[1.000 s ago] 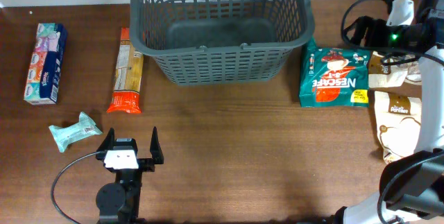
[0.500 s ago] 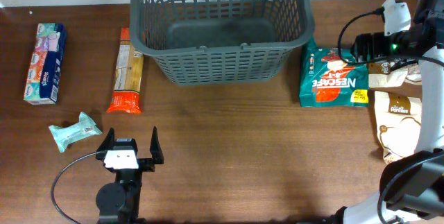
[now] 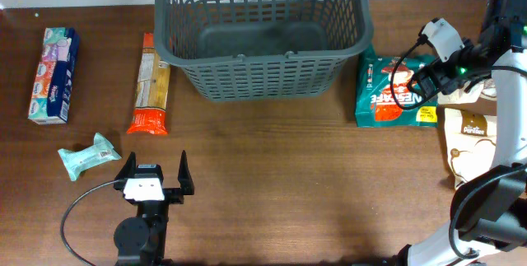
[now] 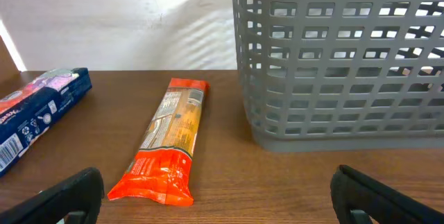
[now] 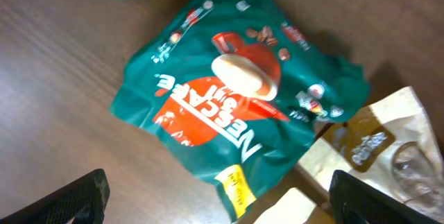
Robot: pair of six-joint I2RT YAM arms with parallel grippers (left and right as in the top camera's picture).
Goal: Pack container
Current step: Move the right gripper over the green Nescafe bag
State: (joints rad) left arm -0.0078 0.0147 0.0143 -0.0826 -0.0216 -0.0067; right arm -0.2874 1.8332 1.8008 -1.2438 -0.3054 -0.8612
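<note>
Container [image 3: 259, 77] sits upright at the worktop's far edge, about centre. Left gripper [image 3: 155, 163] near the front edge, left of centre, jaws fully spread, holding nothing. Right gripper [image 5: 216, 182] hangs over the green Nescafé packet [image 5: 236, 106] beside the container's right wall, jaws wide, gripping nothing.

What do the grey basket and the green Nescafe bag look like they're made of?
The grey basket looks like matte moulded plastic, given its uniform lattice slots. The green Nescafe bag is probably glossy plastic film, since it creases and shines.
</note>
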